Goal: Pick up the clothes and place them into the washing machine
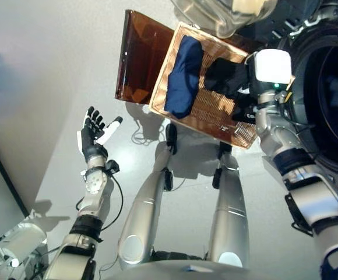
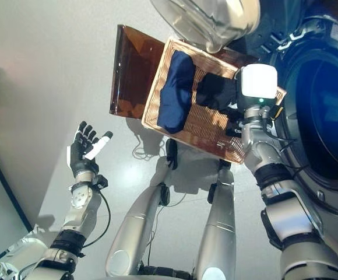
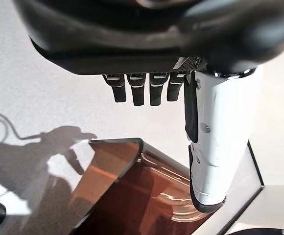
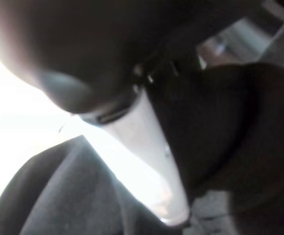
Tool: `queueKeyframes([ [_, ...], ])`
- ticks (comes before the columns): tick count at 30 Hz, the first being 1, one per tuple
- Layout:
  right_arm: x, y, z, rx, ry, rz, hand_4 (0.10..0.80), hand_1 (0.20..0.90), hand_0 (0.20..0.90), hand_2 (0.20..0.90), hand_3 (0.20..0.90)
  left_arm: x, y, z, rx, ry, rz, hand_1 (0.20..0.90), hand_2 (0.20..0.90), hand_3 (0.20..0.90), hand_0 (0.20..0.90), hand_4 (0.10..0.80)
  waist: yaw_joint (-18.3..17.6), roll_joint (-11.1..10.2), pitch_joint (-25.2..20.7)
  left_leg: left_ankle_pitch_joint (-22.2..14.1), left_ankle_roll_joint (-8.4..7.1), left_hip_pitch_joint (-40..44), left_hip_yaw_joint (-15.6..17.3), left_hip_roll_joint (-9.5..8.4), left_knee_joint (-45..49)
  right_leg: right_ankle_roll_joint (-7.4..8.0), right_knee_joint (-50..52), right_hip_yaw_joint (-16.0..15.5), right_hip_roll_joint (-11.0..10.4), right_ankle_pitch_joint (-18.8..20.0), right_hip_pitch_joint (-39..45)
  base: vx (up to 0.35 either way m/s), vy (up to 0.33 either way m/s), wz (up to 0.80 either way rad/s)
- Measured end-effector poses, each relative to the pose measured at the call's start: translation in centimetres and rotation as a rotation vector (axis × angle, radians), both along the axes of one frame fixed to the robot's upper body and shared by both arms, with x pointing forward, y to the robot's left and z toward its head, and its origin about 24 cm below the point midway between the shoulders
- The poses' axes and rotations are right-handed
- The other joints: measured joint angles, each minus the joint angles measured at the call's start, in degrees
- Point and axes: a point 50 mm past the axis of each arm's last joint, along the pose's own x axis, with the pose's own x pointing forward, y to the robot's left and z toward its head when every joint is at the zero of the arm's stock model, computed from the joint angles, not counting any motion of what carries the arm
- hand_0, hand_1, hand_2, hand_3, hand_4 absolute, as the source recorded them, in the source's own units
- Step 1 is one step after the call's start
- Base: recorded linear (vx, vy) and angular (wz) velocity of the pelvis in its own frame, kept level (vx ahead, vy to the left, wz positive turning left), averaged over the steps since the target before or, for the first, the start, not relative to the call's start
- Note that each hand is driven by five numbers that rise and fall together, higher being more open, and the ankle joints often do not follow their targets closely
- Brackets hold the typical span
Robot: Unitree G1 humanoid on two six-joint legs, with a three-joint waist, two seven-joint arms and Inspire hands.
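A wicker basket (image 1: 217, 111) stands on a brown see-through stand ahead of me. A navy garment (image 1: 183, 73) lies along its left side, and a black garment (image 1: 223, 76) is bunched in its right half. My right hand (image 4: 149, 152) reaches into the basket at the black garment, its white-covered thumb against the dark cloth. The wrist block hides the rest of that hand from above. Far to the left, my left hand (image 1: 93, 137) hovers over bare floor, fingers straight and holding nothing. The washing machine drum (image 1: 332, 87) gapes open on the right.
The brown see-through stand under the basket sticks out on its left. The washer's round glass door (image 1: 227, 11) hangs open above the basket's far edge. Grey floor (image 1: 52, 70) spreads out to the left.
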Motion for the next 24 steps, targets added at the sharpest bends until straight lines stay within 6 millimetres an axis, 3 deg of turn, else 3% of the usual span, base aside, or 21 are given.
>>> queueKeyframes([
  [5, -1.0, -0.9, -0.7, 0.198, -0.052, 0.026, 0.3, 0.2, 0.2, 0.2, 0.2, -0.3, 0.4, -0.3, -0.003, 0.01, 0.018, 0.9, 0.9, 0.9, 0.9, 0.8, -1.2, 0.0, 0.0, -0.1, 0.12, 0.7, 0.3, 0.03, 0.0, -0.07, 0.0, 0.3, 0.0, -0.1, 0.5, 0.033, -0.012, -0.04],
  [11, -2.0, -0.1, -3.3, 0.519, -0.075, 0.093, 0.3, 0.2, 0.2, 0.2, 0.2, -0.6, 0.4, -0.9, -0.003, 0.037, 0.024, 0.9, 0.9, 0.9, 0.9, 0.8, -2.2, -0.2, -0.1, -0.6, 0.69, 2.5, 0.6, 0.26, 0.0, 0.21, -0.9, 0.3, 0.3, 0.1, 2.5, 0.037, -0.011, -0.05],
  [18, -3.4, 3.3, -6.7, 1.307, -0.176, 0.317, 0.3, 0.2, 0.2, 0.2, 0.2, -1.1, 0.6, -2.2, -0.01, 0.095, 0.037, 0.9, 0.9, 0.9, 0.9, 0.8, -3.1, -0.3, -0.1, -1.1, 0.73, 4.4, 1.5, 0.64, -0.2, 0.21, -2.0, 0.7, 0.6, 0.2, 4.3, 0.023, -0.001, -0.07],
  [24, -3.7, 4.3, -8.1, 1.858, -0.307, 0.467, 0.3, 0.2, 0.2, 0.2, 0.2, -1.7, 0.5, -3.1, -0.025, 0.13, 0.039, 0.9, 0.9, 0.9, 0.9, 0.8, -3.0, -0.3, -0.2, -1.4, 0.61, 4.7, 2.1, 0.75, -0.1, -0.02, -2.2, 1.6, 0.9, 0.1, 4.3, 0.016, 0.004, -0.07],
])
